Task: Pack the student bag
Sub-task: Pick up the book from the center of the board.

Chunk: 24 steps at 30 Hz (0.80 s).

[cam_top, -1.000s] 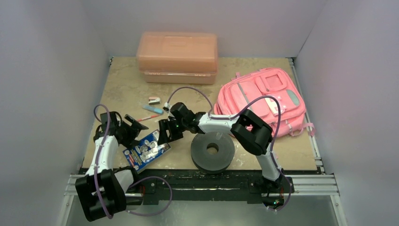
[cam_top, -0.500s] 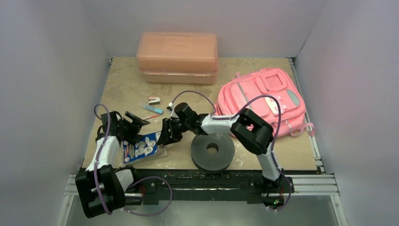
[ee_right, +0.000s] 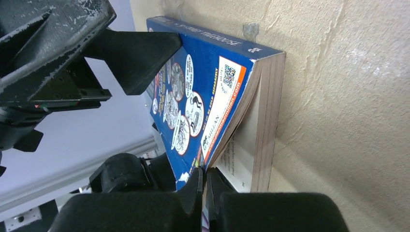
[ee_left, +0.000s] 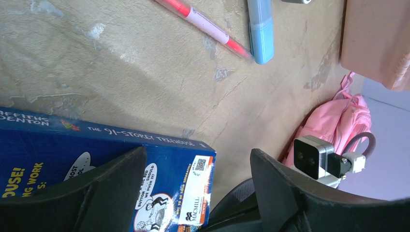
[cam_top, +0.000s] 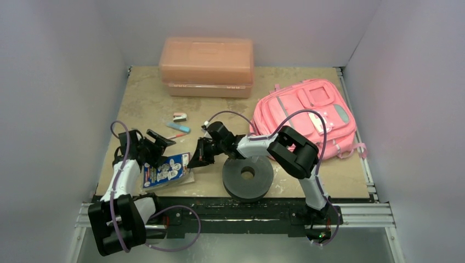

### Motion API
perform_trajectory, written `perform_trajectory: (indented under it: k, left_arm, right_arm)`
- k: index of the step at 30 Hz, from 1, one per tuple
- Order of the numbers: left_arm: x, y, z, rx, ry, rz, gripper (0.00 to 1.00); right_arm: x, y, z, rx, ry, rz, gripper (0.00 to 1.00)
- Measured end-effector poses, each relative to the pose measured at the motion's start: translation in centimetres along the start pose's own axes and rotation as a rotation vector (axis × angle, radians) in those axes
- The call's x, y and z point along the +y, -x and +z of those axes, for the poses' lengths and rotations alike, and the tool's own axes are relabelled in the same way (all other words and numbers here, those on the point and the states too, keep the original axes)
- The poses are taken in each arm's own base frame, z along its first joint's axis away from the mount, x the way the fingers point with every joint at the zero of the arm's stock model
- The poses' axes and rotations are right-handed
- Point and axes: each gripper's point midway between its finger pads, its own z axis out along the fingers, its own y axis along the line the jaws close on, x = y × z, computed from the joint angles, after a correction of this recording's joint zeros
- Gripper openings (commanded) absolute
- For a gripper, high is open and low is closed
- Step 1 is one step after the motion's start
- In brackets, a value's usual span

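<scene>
Down at the front of the table, the right gripper (ee_right: 204,181) is squeezed tight. Its two black fingers (ee_right: 145,212) are pressed together. Between them is the edge of the back cover of a blue book (ee_right: 193,96). The cover is lifted a little off the pages, so the book gapes open on that side. The rest of the book lies on the table (cam_top: 148,104).

On the other side of the book is the left gripper (ee_left: 198,154). Its fingers (ee_left: 300,193) stand wide apart, and nothing is in them. One finger is over the blue cover. The other is past the book's corner, over bare table. I cannot tell if either one touches the book.

Just behind the book lie a red pen (ee_left: 203,24) and a blue marker (ee_left: 260,29), with their ends close together. A small pink and white thing (cam_top: 179,116) sits a bit farther back.

Beside the book, near the front edge, sits a fat black ring (cam_top: 248,176) with a hole in the middle.

The student bag (cam_top: 307,118) lies on the right side of the table, well apart from the book. It is bright pink, and its pockets face up.

At the very back sits a salmon box (cam_top: 207,66) with its lid shut.
</scene>
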Motion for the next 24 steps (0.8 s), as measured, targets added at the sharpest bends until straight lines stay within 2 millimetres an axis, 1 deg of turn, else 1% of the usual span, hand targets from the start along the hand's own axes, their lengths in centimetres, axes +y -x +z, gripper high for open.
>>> perform_trajectory:
  k: [4, 8, 12, 14, 16, 19, 24]
  left_arm:
    - [-0.3, -0.5, -0.4, 0.017, 0.004, 0.04, 0.84]
    - [-1.0, -0.9, -1.6, 0.061, 0.018, 0.102, 0.87]
    - [-3.7, 0.0, -3.9, 0.046, -0.025, 0.194, 0.88]
    - [-5.0, 0.5, -5.0, 0.026, -0.051, 0.236, 0.88]
    - [-5.7, 0.7, -5.5, 0.013, -0.07, 0.259, 0.88]
    - [-5.4, 0.2, -5.6, 0.027, -0.072, 0.257, 0.88]
    - [-2.7, -1.6, -4.3, 0.088, -0.02, 0.216, 0.85]
  right_arm:
    - [-0.1, 0.8, -0.3, -0.017, 0.005, 0.016, 0.0]
    - [-1.2, 3.2, -1.3, -0.073, 0.008, 0.022, 0.0]
    - [-3.1, 7.2, -4.0, -0.153, 0.006, 0.027, 0.0]
    - [-3.8, 8.7, -5.4, -0.187, 0.006, 0.019, 0.0]
    - [-4.3, 10.1, -6.9, -0.223, 0.001, 0.002, 0.0]
    - [-5.1, 11.3, -8.7, -0.258, -0.015, -0.024, 0.0]
    - [-6.6, 12.0, -10.3, -0.264, -0.067, -0.083, 0.0]
